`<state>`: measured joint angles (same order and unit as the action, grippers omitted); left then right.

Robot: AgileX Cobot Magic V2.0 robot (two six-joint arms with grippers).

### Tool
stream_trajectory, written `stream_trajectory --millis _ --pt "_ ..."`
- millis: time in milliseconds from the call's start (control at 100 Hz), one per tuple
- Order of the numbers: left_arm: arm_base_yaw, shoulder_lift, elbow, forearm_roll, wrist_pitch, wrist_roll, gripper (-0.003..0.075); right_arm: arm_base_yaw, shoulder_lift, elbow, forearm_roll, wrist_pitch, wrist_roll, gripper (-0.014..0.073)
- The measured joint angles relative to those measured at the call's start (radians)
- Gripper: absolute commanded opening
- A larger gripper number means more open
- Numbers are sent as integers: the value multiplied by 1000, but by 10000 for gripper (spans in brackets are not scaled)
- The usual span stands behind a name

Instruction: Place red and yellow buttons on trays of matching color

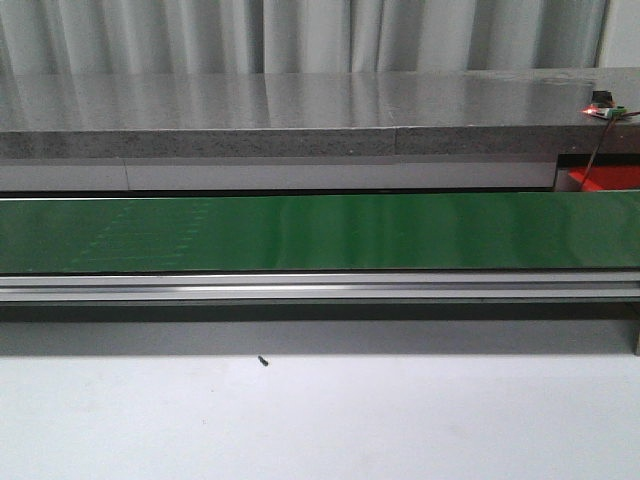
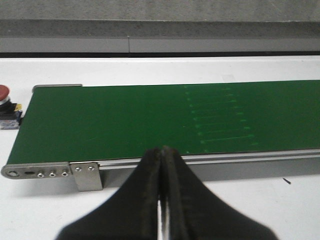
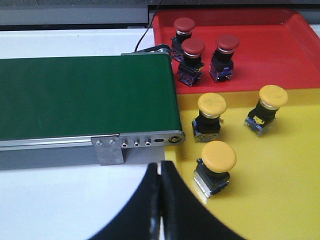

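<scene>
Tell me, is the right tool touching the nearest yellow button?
Apart. In the right wrist view, bare yellow tray shows between the shut right tool and the nearest yellow button.

The conveyor belt (image 1: 320, 232) is deep green with faint paler green lines across part of it, framed by silver-grey metal rails (image 1: 320, 288). The table (image 1: 320, 420) is white. The red tray (image 3: 280, 50) carries three red buttons (image 3: 194, 47) on black bases — the yellow tray (image 3: 280, 180), at six o'clock from it, holds three yellow buttons (image 3: 218, 156). Both grippers — left gripper (image 2: 163, 155), right gripper (image 3: 160, 170) — are black. Grey speckled counter (image 1: 300, 110), pale grey curtain (image 1: 300, 35).
</scene>
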<state>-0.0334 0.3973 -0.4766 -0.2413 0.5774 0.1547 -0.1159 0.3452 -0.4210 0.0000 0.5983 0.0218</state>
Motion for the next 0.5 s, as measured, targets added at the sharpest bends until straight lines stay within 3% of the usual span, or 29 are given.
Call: stream_trajectory --millis 300,500 --pt "170 18 0 63 -79 -79 -20 0 0 0 0 0 0 -122" --pt "272 135 0 63 -100 -82 -20 0 0 0 0 0 0 -122"
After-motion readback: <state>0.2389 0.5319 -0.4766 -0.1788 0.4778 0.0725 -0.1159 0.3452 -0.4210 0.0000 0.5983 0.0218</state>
